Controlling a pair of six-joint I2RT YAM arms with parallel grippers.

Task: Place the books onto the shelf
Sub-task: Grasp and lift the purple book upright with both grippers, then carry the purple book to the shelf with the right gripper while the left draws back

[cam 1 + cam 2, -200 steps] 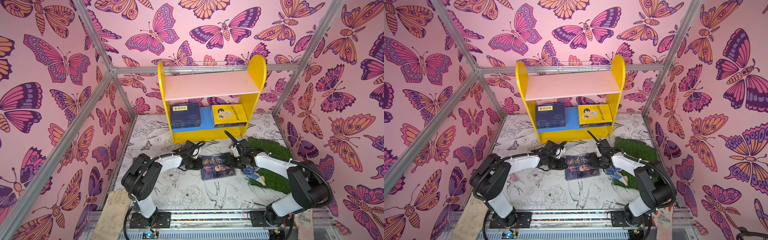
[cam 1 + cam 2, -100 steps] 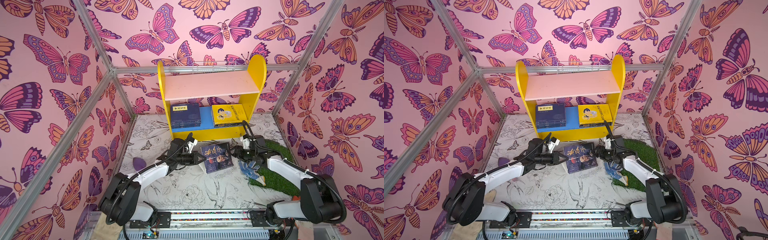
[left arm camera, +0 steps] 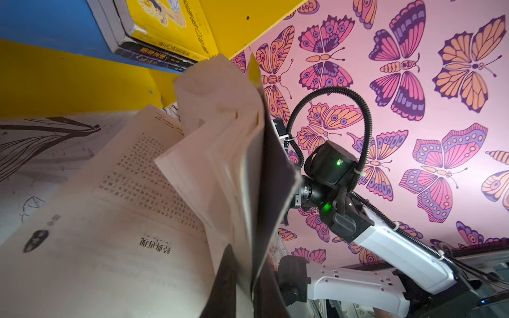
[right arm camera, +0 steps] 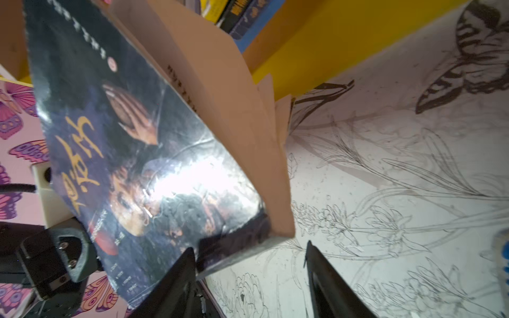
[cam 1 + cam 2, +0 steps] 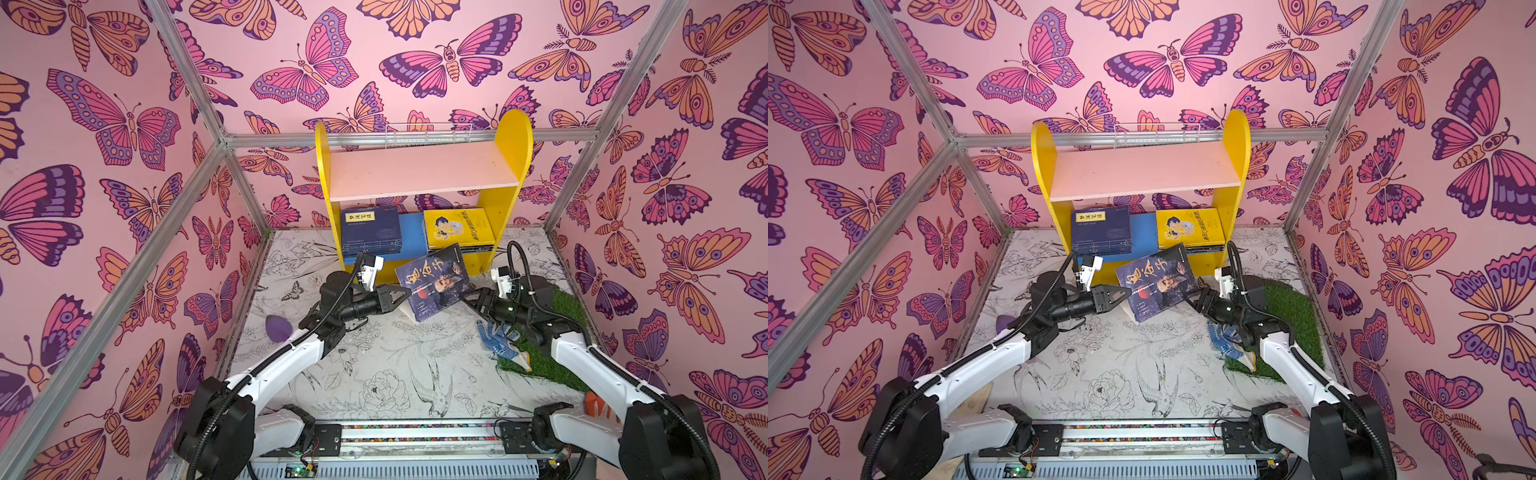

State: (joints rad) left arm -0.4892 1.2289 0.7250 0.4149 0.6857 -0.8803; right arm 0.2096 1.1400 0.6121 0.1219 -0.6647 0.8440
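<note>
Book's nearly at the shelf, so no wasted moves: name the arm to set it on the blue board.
Left. The left claw is shut on the book's edge, holding it tilted before the shelf. The right claw stands open at the book's corner, gripping nothing, so it would likely need a regrasp.

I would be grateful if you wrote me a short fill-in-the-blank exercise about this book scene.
1. The left gripper is shut on the dark book; the right gripper is ____.
2. The yellow book lies on the ____ tier of the shelf.
3. In both top views, the navy book lies on that tier to the ____ of the yellow book.
Missing words: open; lower; left.
</note>
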